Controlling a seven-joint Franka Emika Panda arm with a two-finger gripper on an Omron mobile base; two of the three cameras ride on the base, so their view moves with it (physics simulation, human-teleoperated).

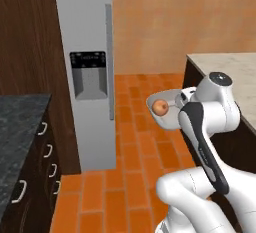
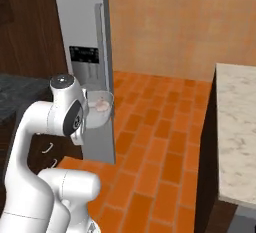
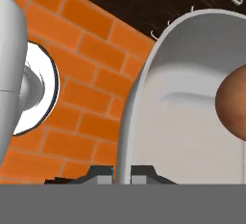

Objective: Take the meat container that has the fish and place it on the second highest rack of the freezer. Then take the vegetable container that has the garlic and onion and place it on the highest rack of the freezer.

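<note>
Grey tray [image 1: 167,117] aloft above the floor, before the freezer [image 1: 90,37], whose door is open. Onion [image 1: 160,107] and garlic [image 2: 102,105] lie inside the tray.

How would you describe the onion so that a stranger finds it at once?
Start at the tall grey freezer with the dark dispenser panel in its door. To its right, above the orange brick floor, the white arm holds up a shallow grey metal tray. The round orange-brown onion lies in it, darker and bigger than the pale garlic bulb.
</note>
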